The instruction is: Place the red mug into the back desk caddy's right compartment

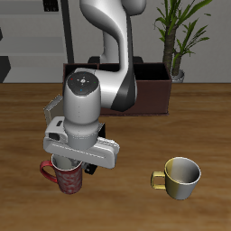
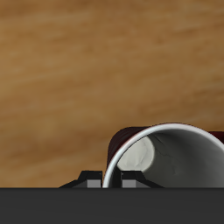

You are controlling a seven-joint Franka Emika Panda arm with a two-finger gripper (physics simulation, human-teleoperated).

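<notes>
My pincer (image 1: 72,163) is directly over the red mug with the pale speckled pattern and red loop handle (image 1: 65,176), which stands upright on the wooden bench (image 1: 126,203) near its front edge. In the wrist view the mug's pale grey inside and its thin rim (image 2: 166,157) are very close under me, and the rim curves just beside my two fingertips (image 2: 131,182). From this I judge that one finger is inside the rim and one outside, so the wall is between them. I cannot tell if the fingers are already pressed on the wall or only around it, because the pictures hide the contact.

Beside the red mug, also near the front edge but well apart from it, stands a plain yellowish-cream mug (image 1: 180,178), which is not my concern.

Farther back, behind my arm, is the long dark maroon-brown open-topped desk caddy (image 1: 149,95), partly hidden by my body. Its wide end bay, the right compartment (image 1: 153,93), lies well off to the side of the mug, toward the bench's back. So the coming move, as I judge it, is a lift and then a carry backward and sideways over the caddy's front wall.
</notes>
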